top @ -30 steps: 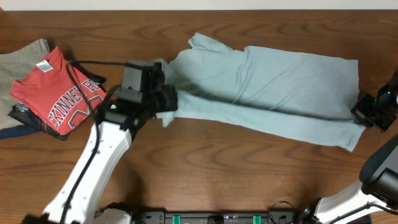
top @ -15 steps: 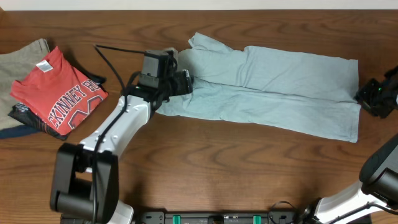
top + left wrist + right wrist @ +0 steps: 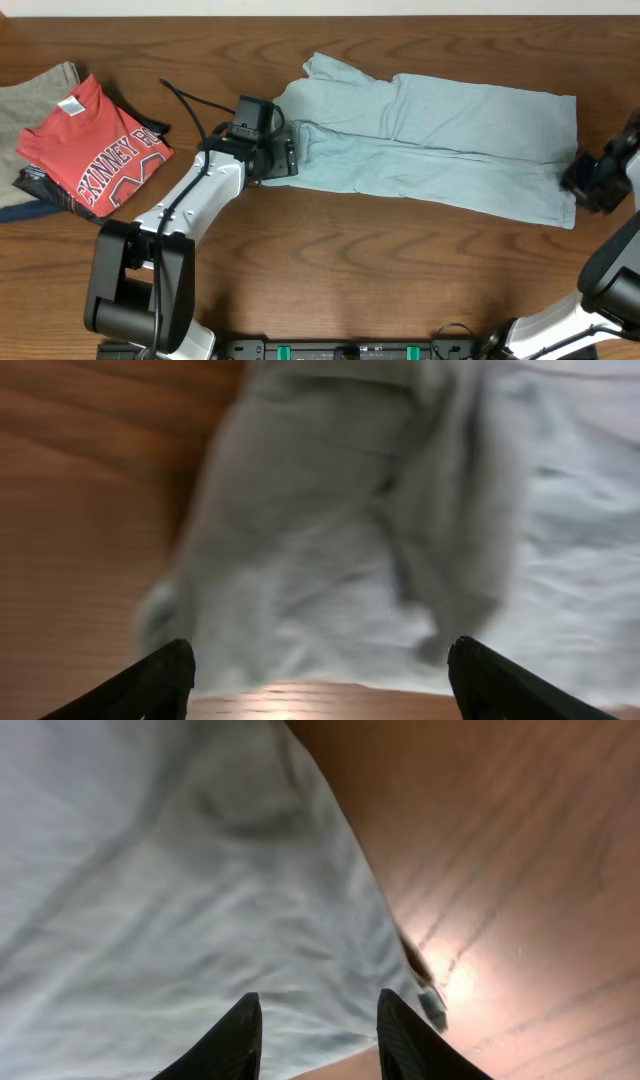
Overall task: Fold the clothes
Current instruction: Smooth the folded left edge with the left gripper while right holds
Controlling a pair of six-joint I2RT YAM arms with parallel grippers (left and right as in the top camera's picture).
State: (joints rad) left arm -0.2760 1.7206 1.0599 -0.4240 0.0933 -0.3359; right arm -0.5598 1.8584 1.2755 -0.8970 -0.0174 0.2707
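The clothes (image 3: 450,140), a pale light-blue garment, lie folded lengthwise into a long band across the back of the table. My left gripper (image 3: 289,156) sits at the band's left end, open wide. In the left wrist view the wrinkled fabric (image 3: 350,540) lies just ahead of my left gripper (image 3: 320,685), with nothing between the fingers. My right gripper (image 3: 574,186) hovers at the band's near right corner. In the right wrist view my right gripper (image 3: 325,1040) is partly open over the fabric (image 3: 150,870), gripping nothing.
At the far left a folded red T-shirt (image 3: 95,150) with white lettering lies on a beige-grey garment (image 3: 35,90). A black cable (image 3: 190,100) loops above the left arm. Bare wooden table (image 3: 400,270) runs along the front.
Both grippers have opened and let go of the garment. The left arm carried its end rightward, then drew back slightly. The garment's near fold now lies flatter.
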